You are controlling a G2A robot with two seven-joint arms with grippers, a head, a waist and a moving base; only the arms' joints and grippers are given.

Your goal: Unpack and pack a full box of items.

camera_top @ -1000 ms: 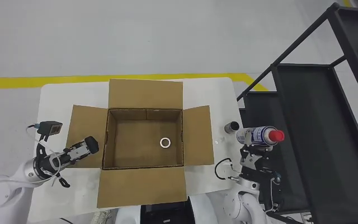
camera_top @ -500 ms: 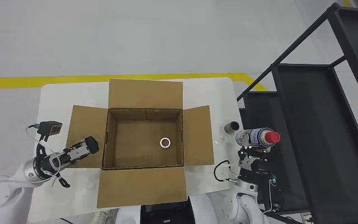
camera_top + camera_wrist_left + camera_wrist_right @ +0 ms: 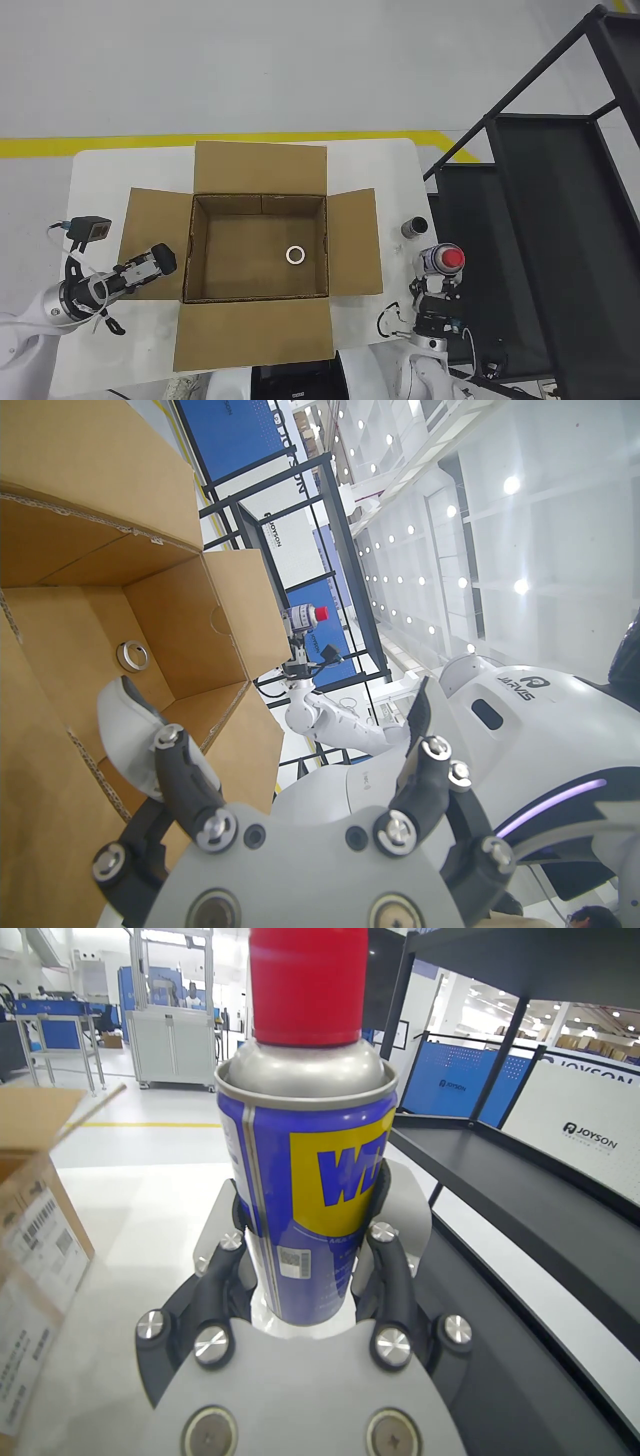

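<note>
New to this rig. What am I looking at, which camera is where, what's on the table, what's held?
This is a two-armed robot at a white table. The top view looks down from a camera above its arms. Each of the other two comes from a camera on one wrist, looking along that arm's fingers. On the table stands an open cardboard box with a metal ring on its floor, and right of it a small dark-topped cylinder. The right gripper is shut on a blue spray can with a red cap, held near the table's right edge beside a black rack. The left gripper is open, next to the box's left flap.
</note>
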